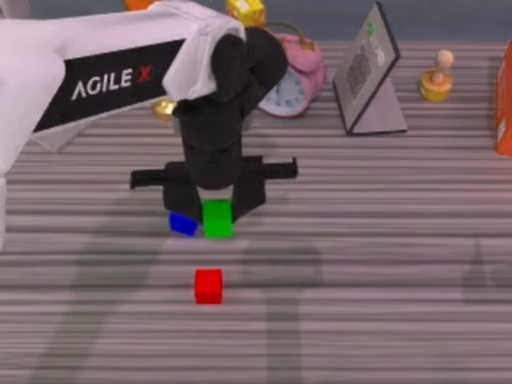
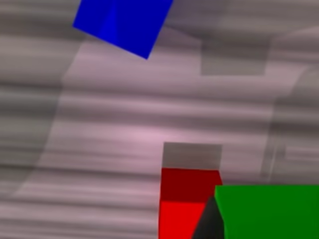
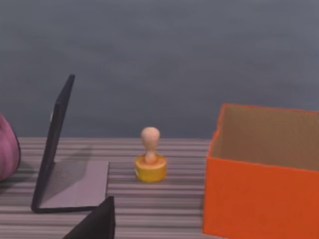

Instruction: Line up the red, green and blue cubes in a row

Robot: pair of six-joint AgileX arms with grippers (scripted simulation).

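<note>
Lower centre of the top view, the red cube (image 1: pixel 209 286) sits alone. Above it, the left gripper (image 1: pixel 216 210) clasps the green cube (image 1: pixel 217 219) between narrow fingers, the blue cube (image 1: pixel 182 224) just left. A pink clock (image 1: pixel 294 80) stands farther back.

Green cube (image 2: pixel 269 211) close to camera, against a dark fingertip (image 2: pixel 209 224). Red cube (image 2: pixel 184 204) partly hidden behind both. Blue cube (image 2: pixel 124 22) well apart, rotated, on striped table (image 2: pixel 124 124).

Even, soft light; faint arm shadows on the table (image 1: pixel 384 264).
</note>
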